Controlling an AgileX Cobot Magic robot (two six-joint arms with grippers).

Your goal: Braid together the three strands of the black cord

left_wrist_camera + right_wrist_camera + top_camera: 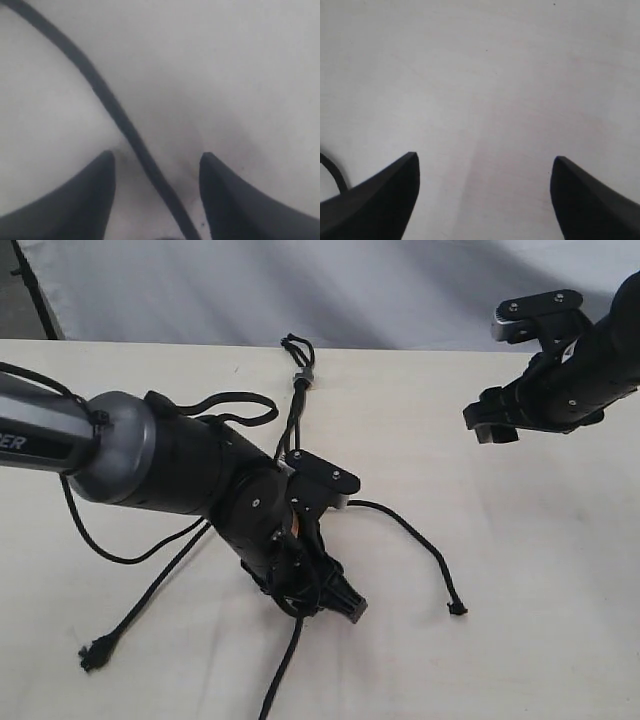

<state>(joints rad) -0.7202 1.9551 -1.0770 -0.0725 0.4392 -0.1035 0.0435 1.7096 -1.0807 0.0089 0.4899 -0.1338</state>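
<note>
The black cord lies on the pale table, joined at a small grey clamp (303,378) with a tiny loop (295,343) beyond it. One strand (410,530) curves right to a knot (457,608). Another strand (150,595) runs down-left to a knot (95,655). The third strand (283,665) passes under my left gripper (335,600) and leaves the frame's lower edge. In the left wrist view the left gripper (157,156) is open and low, with that strand (115,107) lying between its fingers, not pinched. My right gripper (495,425) (485,160) hovers open at the right, over bare table.
The left arm's thicker black cables (100,545) loop beside its body and over the cord's upper part. A white backdrop (350,280) rises behind the table's far edge. A short dark curve (331,170) shows at the edge of the right wrist view.
</note>
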